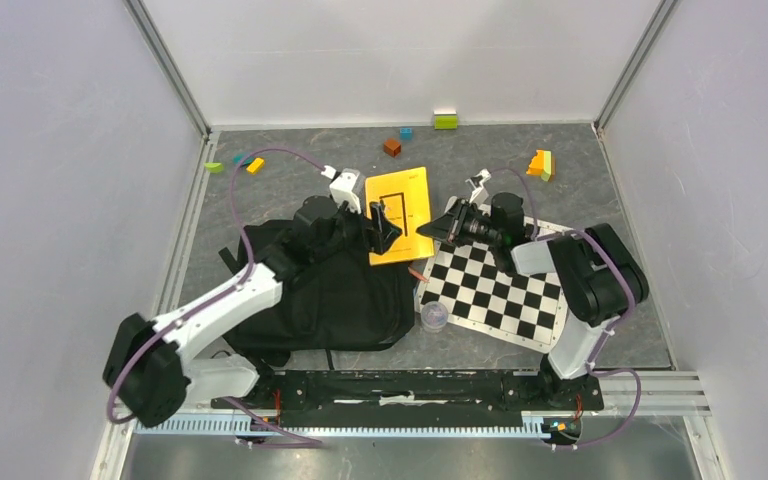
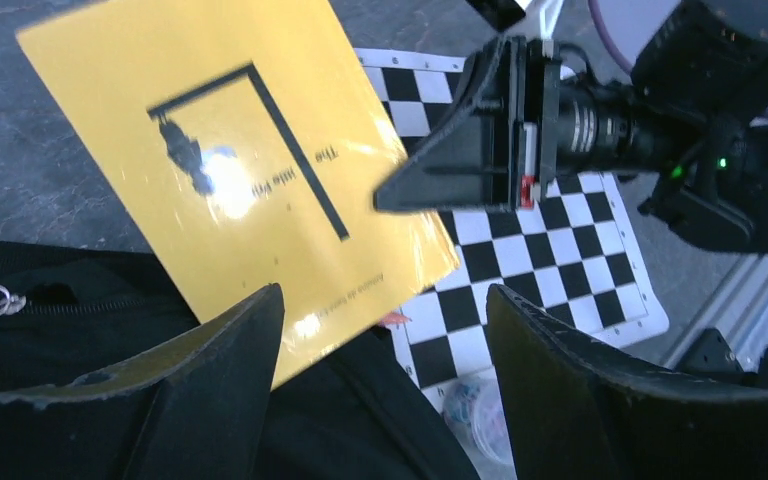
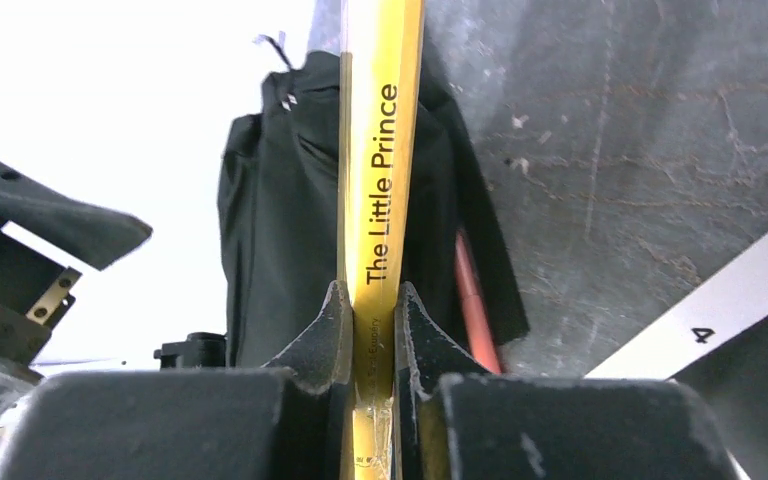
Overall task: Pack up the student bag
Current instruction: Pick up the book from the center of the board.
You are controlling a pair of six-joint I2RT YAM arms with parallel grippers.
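Right pincer (image 3: 371, 305) is clamped on the yellow book (image 3: 378, 150) by its spine, angling it toward the student bag (image 1: 335, 295). Left pincer (image 2: 385, 310) is apart, probably to steady the bag's opening.

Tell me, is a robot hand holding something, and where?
Yes. The right gripper pinches the yellow book by its spine. The left gripper is open, holding nothing.

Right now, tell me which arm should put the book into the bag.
Right. The right gripper is shut on the book, with the bag straight ahead; the left gripper is open and empty.
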